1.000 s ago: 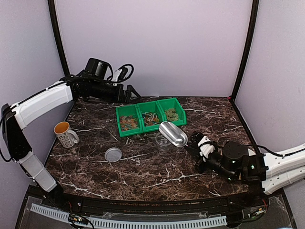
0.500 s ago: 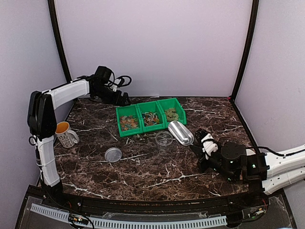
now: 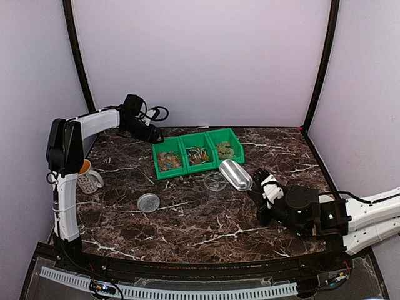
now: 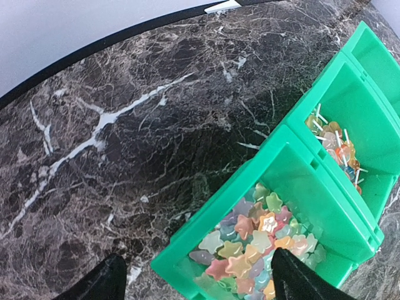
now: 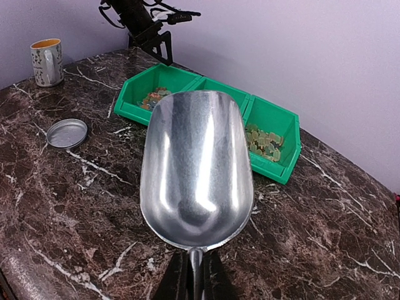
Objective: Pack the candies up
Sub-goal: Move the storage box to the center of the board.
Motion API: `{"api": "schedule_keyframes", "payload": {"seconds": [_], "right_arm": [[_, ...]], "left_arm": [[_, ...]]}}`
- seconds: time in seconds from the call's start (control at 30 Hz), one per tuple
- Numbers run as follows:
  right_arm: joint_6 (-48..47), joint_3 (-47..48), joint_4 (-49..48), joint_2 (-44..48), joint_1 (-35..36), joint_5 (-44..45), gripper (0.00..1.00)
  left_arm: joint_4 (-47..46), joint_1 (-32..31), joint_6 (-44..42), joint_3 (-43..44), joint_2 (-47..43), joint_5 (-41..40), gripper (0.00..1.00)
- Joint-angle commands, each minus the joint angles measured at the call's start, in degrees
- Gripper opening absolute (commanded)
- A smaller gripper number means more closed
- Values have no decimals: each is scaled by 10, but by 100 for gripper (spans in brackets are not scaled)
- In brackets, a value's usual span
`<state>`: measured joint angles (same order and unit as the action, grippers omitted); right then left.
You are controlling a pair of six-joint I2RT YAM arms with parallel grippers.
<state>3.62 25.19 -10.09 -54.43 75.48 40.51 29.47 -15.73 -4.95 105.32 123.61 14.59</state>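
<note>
Candy packing: seemingly just beginning, nothing looking packed yet.
Right claw [image 5: 192, 275] is pinching the handle of the metal scoop [image 5: 197, 165], its bowl sitting empty just beside the clear container [image 3: 215, 182]; left claw [image 4: 199, 282] is hovering spread over the green bin [image 4: 312, 187], where the candies [image 4: 250, 240] are lying. Container is appearing empty, its lid [image 3: 149, 202] lying apart on the surface [image 3: 206, 231]; scooping, filling and closing are remaining.

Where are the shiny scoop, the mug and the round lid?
scoop [image 5: 197, 169], right wrist view, middle of its bowl.
mug [image 3: 91, 180], top external view, its patterned side.
lid [image 3: 149, 202], top external view, its centre.
</note>
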Motion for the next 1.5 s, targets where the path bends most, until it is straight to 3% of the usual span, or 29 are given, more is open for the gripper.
{"api": "schedule_keyframes", "payload": {"seconds": [0.0, 0.2, 0.3, 0.5, 0.6, 0.8, 1.07, 1.47], "right_arm": [[12, 29, -14, -12, -4, -3, 0], [13, 46, -7, -32, -4, -9, 0], [13, 54, -4, -40, -4, -10, 0], [16, 61, -5, -53, -4, -12, 0], [16, 60, -7, -57, -4, -12, 0], [12, 52, -25, -65, -4, -12, 0], [-4, 63, -50, -95, -4, -21, 0], [5, 224, 125, -160, -8, -53, 0]], "left_arm": [[-18, -2, -28, 33, 21, 20, 80], [-7, -2, -46, 67, 59, 21, 72], [-7, -2, -48, 76, 71, 18, 63], [-7, -1, -27, 80, 81, 36, 30], [6, -2, -13, 80, 77, 29, 24], [62, -2, 27, 51, 42, 8, 19], [98, -29, 81, -86, -56, -81, 15], [90, -38, 134, -271, -212, -123, 15]]}}
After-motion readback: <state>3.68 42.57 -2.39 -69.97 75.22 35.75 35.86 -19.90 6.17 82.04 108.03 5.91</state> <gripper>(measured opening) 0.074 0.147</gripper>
